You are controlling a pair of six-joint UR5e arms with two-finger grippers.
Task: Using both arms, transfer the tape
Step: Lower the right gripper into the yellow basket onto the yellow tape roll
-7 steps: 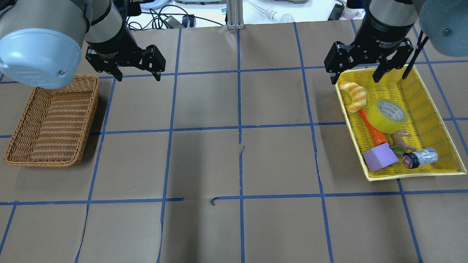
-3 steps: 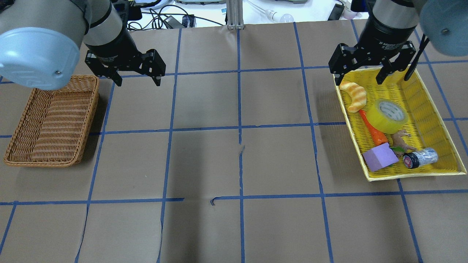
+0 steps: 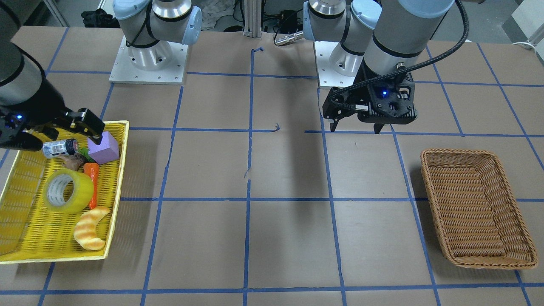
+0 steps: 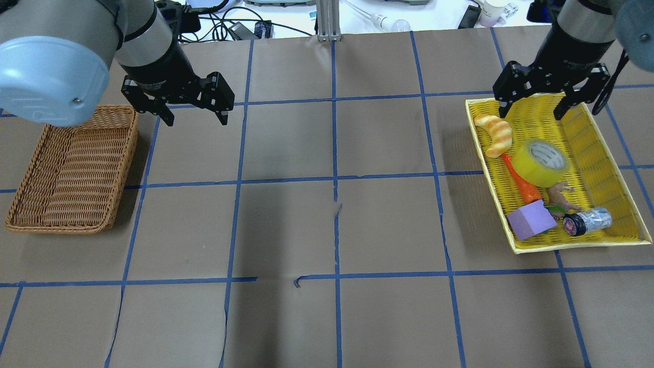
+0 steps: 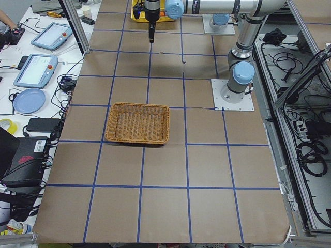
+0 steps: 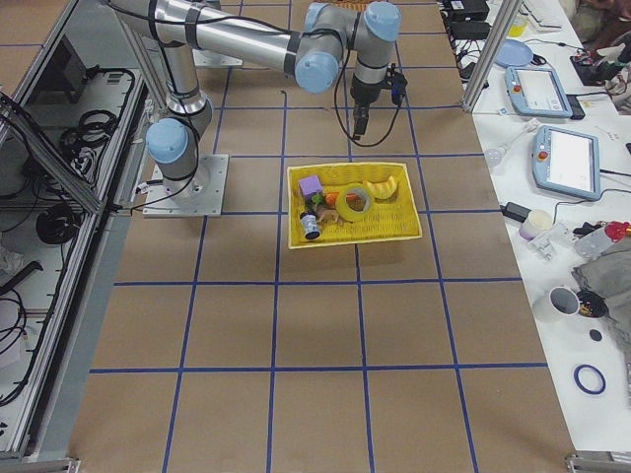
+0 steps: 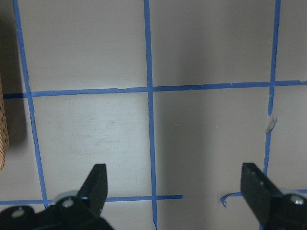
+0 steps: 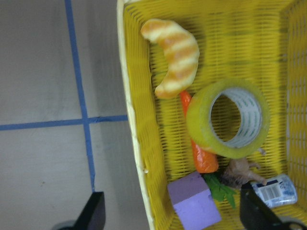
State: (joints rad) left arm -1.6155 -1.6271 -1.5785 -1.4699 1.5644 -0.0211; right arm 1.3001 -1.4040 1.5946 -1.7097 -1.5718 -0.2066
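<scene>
**Tape** (image 4: 540,162): lies tilted in the yellow tray (image 4: 605,158) at the right of the frame, just right of the carrot (image 4: 523,185).

**Right gripper** (image 4: 531,113): jaws apart and empty. Over the last second it has shifted right along the tray's top end and now sits above the tape. Judged to be lining up for the pickup.

**Left gripper** (image 4: 196,120): jaws apart and empty, barely moved, beside the wicker basket (image 4: 71,168) at upper left.

Robotics lab workbench
A paper-covered table (image 5: 165,217) gridded with blue tape (image 4: 333,76) is seen; teach pendants (image 5: 35,70) and cables (image 5: 309,150) are laid along the left and right edges of the exterior left view.
</scene>
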